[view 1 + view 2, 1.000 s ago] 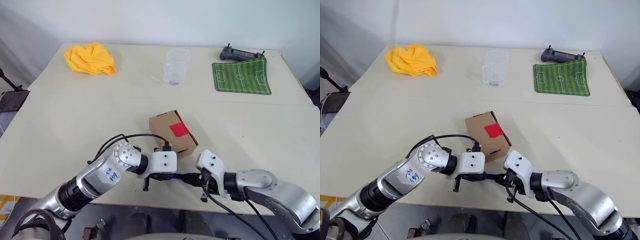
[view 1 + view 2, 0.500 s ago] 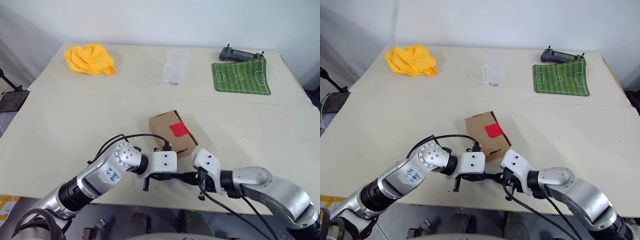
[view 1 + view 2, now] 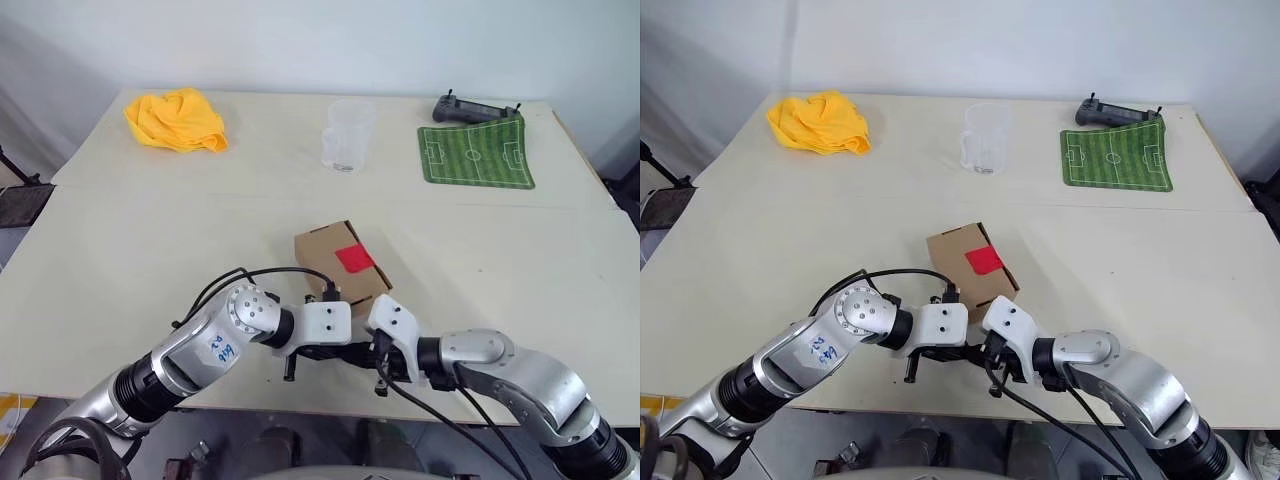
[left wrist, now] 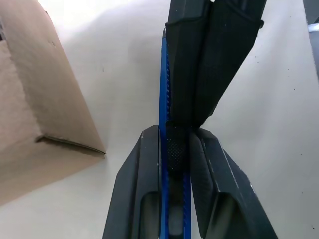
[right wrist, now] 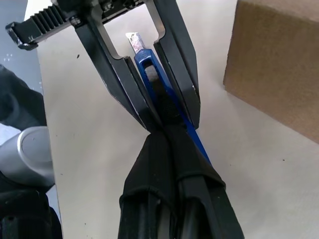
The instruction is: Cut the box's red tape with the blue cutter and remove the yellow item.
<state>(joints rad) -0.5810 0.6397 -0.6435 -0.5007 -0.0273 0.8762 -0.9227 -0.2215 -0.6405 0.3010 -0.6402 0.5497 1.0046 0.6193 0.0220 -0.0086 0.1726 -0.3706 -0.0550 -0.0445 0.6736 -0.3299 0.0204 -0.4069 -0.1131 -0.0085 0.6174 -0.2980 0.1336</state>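
The brown box (image 3: pixel 325 262) lies at the table's middle with the red tape (image 3: pixel 354 259) on its top face. Just in front of it, near the table's front edge, my left gripper (image 4: pixel 175 137) is shut on the blue cutter (image 5: pixel 149 67), whose short metal blade (image 5: pixel 133 39) points back toward that gripper's palm. My right gripper (image 5: pixel 162 130) is shut, and its tips press against the cutter's dark slider between the left fingers (image 5: pixel 177 59). The two grippers meet tip to tip (image 3: pixel 355 352). The yellow item is hidden.
A crumpled yellow cloth (image 3: pixel 175 118) lies at the far left. A clear measuring cup (image 3: pixel 345 135) stands at the back middle. A green soccer-field mat (image 3: pixel 475 155) and a black controller (image 3: pixel 470 107) lie at the far right. The table's front edge (image 3: pixel 250 395) runs just below the grippers.
My right gripper has slid left until its shut tips reach the cutter in the left gripper. The left gripper and the box have stayed put.
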